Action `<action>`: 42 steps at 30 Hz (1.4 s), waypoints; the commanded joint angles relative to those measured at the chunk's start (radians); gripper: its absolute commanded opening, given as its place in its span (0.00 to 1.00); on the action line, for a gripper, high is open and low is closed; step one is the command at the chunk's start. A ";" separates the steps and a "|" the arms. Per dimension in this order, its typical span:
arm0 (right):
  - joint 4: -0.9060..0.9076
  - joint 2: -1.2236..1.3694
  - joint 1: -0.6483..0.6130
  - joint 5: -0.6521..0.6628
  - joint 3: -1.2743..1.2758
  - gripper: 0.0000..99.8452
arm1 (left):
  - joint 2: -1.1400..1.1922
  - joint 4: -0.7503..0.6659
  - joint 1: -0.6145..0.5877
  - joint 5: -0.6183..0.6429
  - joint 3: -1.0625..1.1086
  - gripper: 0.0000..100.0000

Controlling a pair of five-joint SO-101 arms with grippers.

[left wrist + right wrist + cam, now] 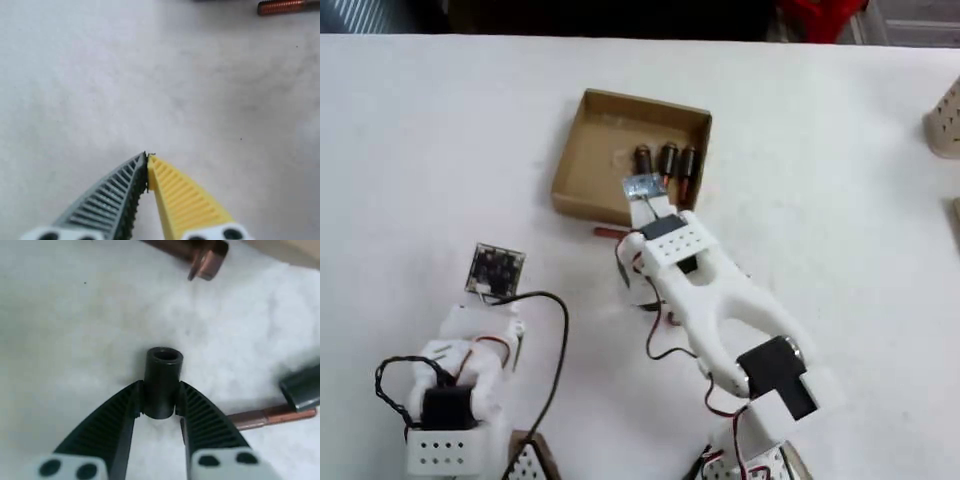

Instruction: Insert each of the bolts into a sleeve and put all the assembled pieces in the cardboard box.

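Note:
My right gripper point(161, 390) is shut on a black sleeve point(163, 369), held upright with its open bore showing. A copper bolt point(197, 254) lies on the white table just beyond it, and a second copper bolt point(270, 416) lies to one side beneath a dark sleeve point(302, 387). In the high view the right arm point(672, 245) stands at the near wall of the cardboard box point(582, 150), which holds three assembled pieces point(666, 162). A bolt point(610, 231) lies beside that arm. My left gripper point(147, 161) is shut on nothing above bare table, a threaded bolt end point(282, 6) far ahead.
The left arm point(470, 345) sits at the front left, with a black cable point(555, 340) looping beside it. A perforated beige object point(945, 120) stands at the right edge, and a dark holder point(530, 460) stands by the left arm's base.

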 commanded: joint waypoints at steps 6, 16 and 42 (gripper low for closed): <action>-0.042 -0.004 0.005 0.000 -0.009 0.05 | -0.010 0.006 -0.007 -0.011 -0.002 0.02; -0.038 -0.088 -0.025 0.000 -0.015 0.05 | -0.010 0.006 -0.007 -0.011 -0.002 0.02; -0.108 0.007 -0.019 0.069 -0.008 0.05 | -0.010 0.006 -0.007 -0.012 -0.002 0.02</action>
